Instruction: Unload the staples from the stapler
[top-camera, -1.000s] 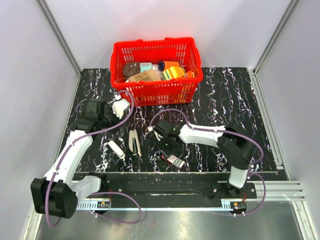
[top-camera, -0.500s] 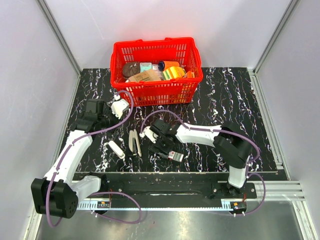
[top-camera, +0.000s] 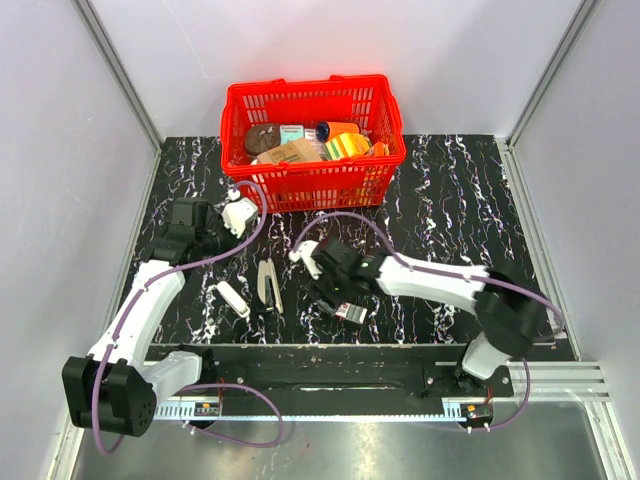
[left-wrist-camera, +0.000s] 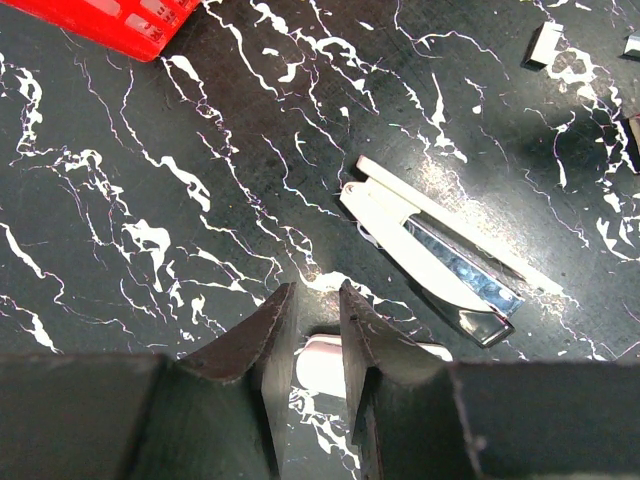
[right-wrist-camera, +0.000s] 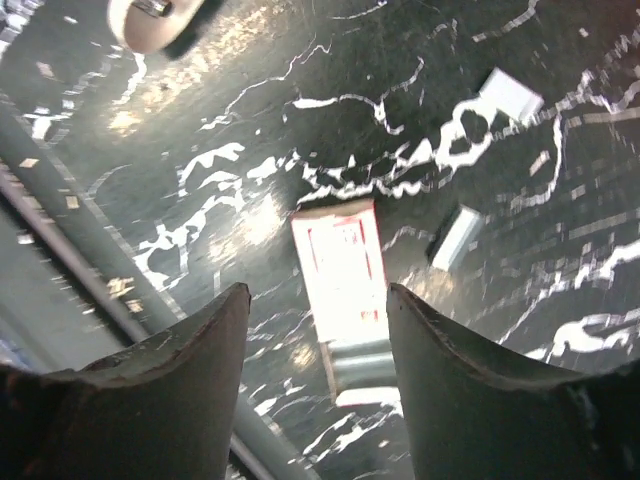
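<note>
The stapler (top-camera: 268, 285) lies hinged open on the black marble table, and in the left wrist view (left-wrist-camera: 430, 250) its off-white halves and shiny metal inner part show. My left gripper (top-camera: 238, 213) hangs above the table near the basket, empty, its jaws (left-wrist-camera: 318, 290) only a narrow gap apart. My right gripper (top-camera: 335, 292) is open and empty (right-wrist-camera: 315, 290), over a small red-and-white box (right-wrist-camera: 340, 270). A thin silvery strip of staples (right-wrist-camera: 455, 238) lies on the table just right of the box.
A red basket (top-camera: 312, 185) full of items stands at the back. A short white oblong piece (top-camera: 233, 298) lies left of the stapler, seen through the left jaws (left-wrist-camera: 325, 362). A small pale bit (right-wrist-camera: 510, 95) lies beyond the box.
My right arm has shifted, its elbow swinging right, and the gripper stays over the red-and-white box, which has moved slightly. The left arm and the stapler have not moved.
</note>
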